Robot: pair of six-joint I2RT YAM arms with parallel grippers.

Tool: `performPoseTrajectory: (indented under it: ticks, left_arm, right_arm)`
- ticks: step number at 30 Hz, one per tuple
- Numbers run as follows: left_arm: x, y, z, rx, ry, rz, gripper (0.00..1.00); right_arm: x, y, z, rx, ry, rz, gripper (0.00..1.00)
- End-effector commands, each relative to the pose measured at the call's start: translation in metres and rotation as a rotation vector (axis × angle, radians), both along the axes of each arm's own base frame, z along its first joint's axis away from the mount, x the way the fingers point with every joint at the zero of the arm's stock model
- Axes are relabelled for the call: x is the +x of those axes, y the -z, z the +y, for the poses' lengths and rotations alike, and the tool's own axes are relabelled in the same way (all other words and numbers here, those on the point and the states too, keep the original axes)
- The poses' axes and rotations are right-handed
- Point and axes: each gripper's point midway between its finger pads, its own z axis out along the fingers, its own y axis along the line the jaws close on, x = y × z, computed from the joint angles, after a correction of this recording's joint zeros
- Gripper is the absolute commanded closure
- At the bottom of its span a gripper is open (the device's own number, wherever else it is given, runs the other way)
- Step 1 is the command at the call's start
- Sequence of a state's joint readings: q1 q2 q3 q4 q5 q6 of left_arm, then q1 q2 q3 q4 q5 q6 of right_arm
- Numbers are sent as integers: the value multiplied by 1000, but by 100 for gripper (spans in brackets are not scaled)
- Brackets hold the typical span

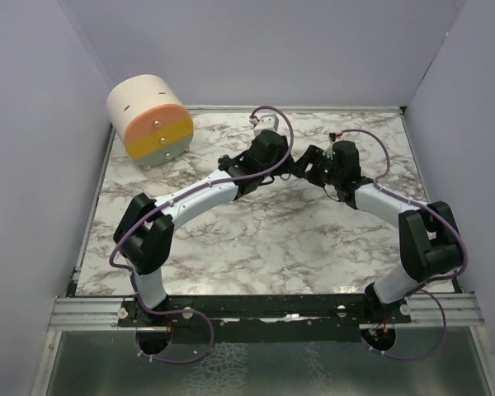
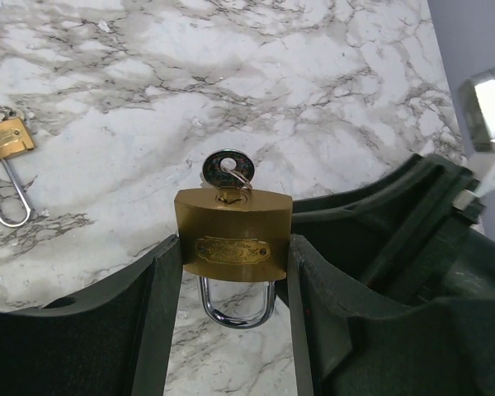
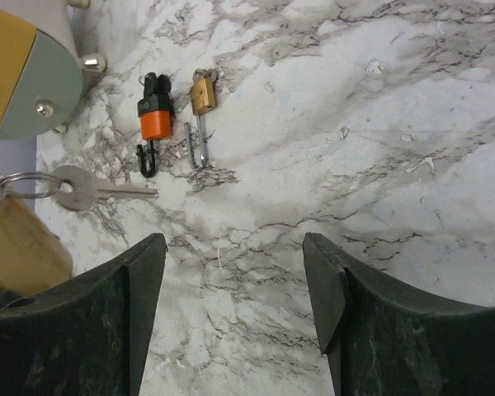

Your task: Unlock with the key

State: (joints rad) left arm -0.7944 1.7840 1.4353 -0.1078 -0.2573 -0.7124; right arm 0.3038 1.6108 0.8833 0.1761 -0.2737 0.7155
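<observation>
- While seen from the left wrist, grips the brass padlock (image 2: 233, 235) by both narrow sides with the left gripper (image 2: 233, 247), at centre frame over the marble table (image 2: 338, 74).
- Points the shackle (image 2: 238, 307) toward the bottom edge, with both legs meeting the body.
- Carries the key (image 2: 227, 171) at the opposite end, just above the body, with a ring through its head; cannot tell whether the blade sits in the keyway.
- Shows a small brass padlock (image 2: 6, 139) lying at the left edge, its long shackle toward the bottom.
- Holds the right gripper (image 3: 233, 247) spread wide over bare marble, with nothing between the fingers.
- Shows, from the right wrist, the key at the left edge with its blade pointing right, beside a brass body in the lower left corner.
- Sets an orange padlock (image 3: 153, 115) just beside the small brass padlock at upper left, not touching, near a drum (image 3: 25, 74) with a grey and yellow face in the corner.
- Places both wrists close together just above centre in the top view, well apart from the drum at upper left.
</observation>
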Motion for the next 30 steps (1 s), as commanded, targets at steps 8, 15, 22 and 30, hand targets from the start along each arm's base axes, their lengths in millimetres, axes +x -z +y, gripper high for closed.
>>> performPoseTrajectory:
  ticks: [8,15,22,30]
  left_arm:
    - [25,-16,26,-1,-100,-44,100]
    - [29,-9,22,-1,-97,-33,100]
    - [30,-14,12,-38,-74,-26,100]
    - [26,-29,2,-102,-36,-31,100]
  right_arm:
    - [-7,-45,-10,-10,-15,-133,32]
    - [-25,-54,9,55,-162,-169,32]
    - [-33,-48,20,111,-222,-156,32]
    - [-33,-36,25,126,-243,-119,32]
